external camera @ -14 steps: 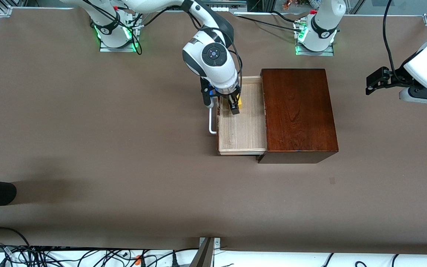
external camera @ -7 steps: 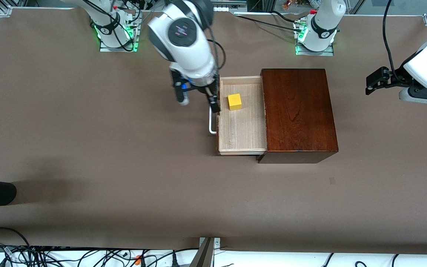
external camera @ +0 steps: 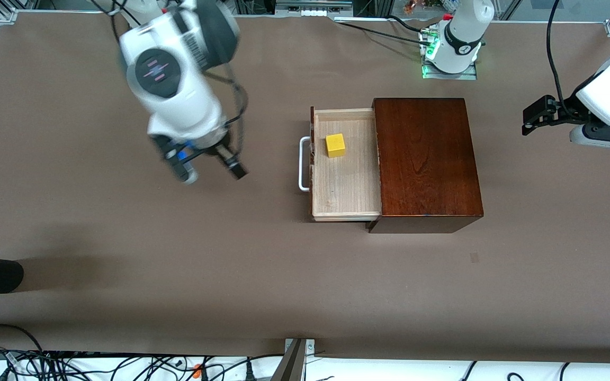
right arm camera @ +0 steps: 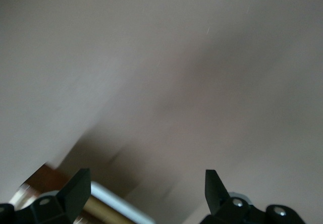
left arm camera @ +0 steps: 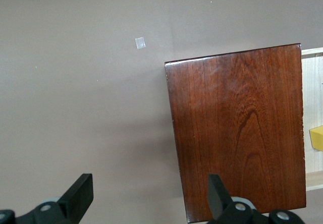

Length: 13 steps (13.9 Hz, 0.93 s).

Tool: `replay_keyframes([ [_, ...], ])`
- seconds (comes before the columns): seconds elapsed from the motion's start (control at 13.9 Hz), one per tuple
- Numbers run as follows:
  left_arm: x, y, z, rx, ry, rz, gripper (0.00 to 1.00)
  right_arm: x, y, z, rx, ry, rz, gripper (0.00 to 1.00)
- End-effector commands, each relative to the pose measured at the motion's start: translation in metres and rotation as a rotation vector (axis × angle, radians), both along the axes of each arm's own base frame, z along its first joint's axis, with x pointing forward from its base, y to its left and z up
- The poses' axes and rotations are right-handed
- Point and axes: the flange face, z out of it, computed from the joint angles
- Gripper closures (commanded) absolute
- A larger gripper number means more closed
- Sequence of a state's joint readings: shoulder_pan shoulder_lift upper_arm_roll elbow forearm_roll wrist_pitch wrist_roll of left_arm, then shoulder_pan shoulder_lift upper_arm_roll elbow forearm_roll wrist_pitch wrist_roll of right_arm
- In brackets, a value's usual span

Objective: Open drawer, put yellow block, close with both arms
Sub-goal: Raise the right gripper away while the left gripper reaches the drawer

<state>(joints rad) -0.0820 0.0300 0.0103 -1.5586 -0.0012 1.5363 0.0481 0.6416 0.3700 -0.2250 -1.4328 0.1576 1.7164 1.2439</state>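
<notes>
Right black two-finger gripper (external camera: 211,165): fingers spread, empty, up over bare brown table (external camera: 98,222) toward right arm's end.
White U-shaped bar handle (external camera: 303,164) on pulled-out pale wood drawer (external camera: 346,185).
Small bright yellow cube (external camera: 335,145) resting inside drawer tray, apart from walls.
Glossy dark mahogany box (external camera: 425,159) housing drawer.
Left black gripper (external camera: 539,114): fingers apart, empty, waiting over table near box.

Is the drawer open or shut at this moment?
Open. The drawer is pulled out of the dark wooden box toward the right arm's end of the table, its pale tray exposed with the yellow block resting inside.
</notes>
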Motion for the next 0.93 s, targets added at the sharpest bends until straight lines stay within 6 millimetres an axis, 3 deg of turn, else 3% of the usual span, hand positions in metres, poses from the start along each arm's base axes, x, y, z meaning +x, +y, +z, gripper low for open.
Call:
replay_keyframes([
  [0.0, -0.002, 0.0, 0.005, 0.01, -0.012, -0.015, 0.0, 0.017, -0.086, 0.017, 0.058, 0.031, 0.146, 0.0],
  [0.22, -0.005, -0.041, 0.008, 0.007, -0.01, -0.088, 0.0, 0.03, -0.181, 0.026, 0.062, 0.053, 0.37, 0.0],
  [0.29, -0.002, -0.062, 0.004, 0.002, -0.005, -0.127, 0.0, 0.032, -0.211, 0.03, 0.065, 0.048, 0.439, 0.0],
  [0.43, -0.011, -0.114, 0.014, -0.043, -0.021, -0.221, 0.0, 0.031, -0.26, 0.039, 0.078, 0.057, 0.569, 0.0],
  [0.72, -0.042, -0.241, 0.001, -0.055, -0.015, -0.455, 0.0, 0.023, -0.321, 0.058, 0.089, 0.031, 0.719, 0.0],
  [0.79, -0.047, -0.26, -0.002, -0.045, -0.027, -0.492, 0.0, 0.022, -0.324, 0.061, 0.091, 0.028, 0.753, 0.0],
  [0.86, -0.061, -0.292, -0.011, -0.036, -0.017, -0.554, 0.0, 0.018, -0.324, 0.071, 0.079, 0.02, 0.787, 0.0],
])
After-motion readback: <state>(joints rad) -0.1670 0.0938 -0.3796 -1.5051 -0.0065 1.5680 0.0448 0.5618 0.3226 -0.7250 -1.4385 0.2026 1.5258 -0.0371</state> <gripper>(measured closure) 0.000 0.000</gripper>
